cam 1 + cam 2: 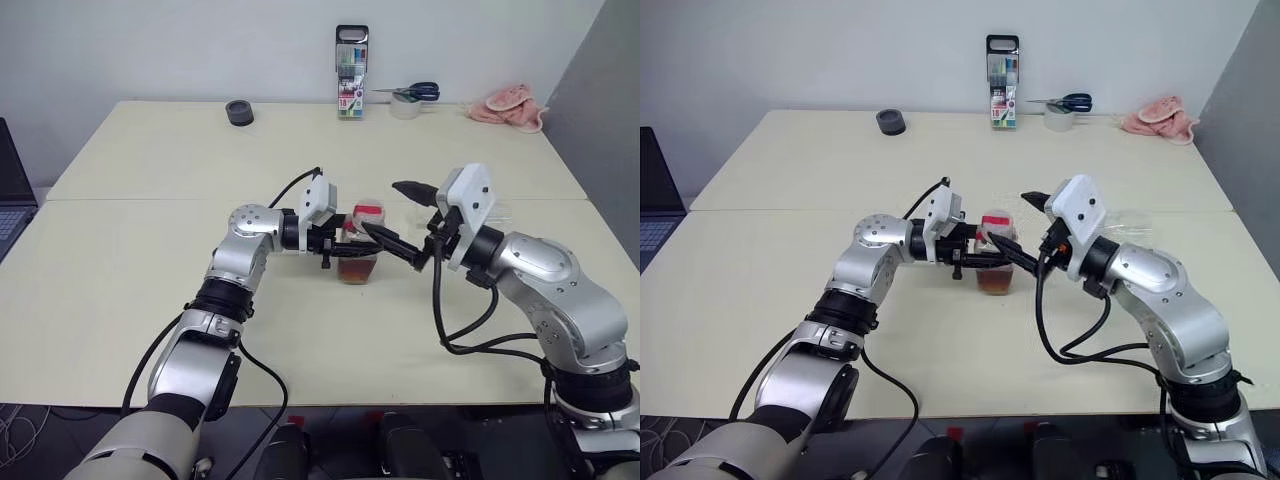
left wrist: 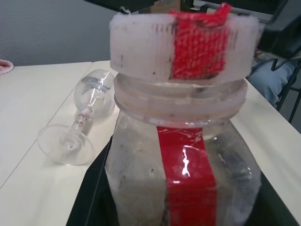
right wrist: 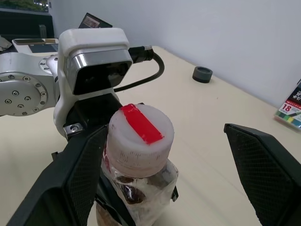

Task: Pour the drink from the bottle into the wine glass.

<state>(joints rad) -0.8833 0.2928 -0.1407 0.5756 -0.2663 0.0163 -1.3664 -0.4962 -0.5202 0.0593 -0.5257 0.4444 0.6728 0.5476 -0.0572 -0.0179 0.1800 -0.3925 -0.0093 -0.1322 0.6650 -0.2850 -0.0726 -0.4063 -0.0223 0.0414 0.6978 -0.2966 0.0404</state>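
The left gripper [image 1: 985, 258] is clamped on the bottle [image 1: 997, 252], its two black fingers hugging the body from the side. The right gripper [image 1: 398, 217] stands wide apart, one finger [image 3: 70, 179] just beside the bottle's neck, the other finger [image 3: 265, 174] well clear on the far side, so the cap [image 3: 141, 134] sits between them without being gripped.

The bottle stands upright on the table [image 1: 150, 240]. It is clear plastic with a squarish body, a whitish cap crossed by a red strip, and a red label band running down its front. The drink [image 1: 357, 270] is reddish-brown and fills only the bottom part.

Beyond the bottle, past the right gripper, the wine glass [image 2: 80, 127] lies on its side on the table, bowl, thin stem and round foot all clear; it looks empty, though glare makes that uncertain.

One bottle, one wine glass, two grippers.
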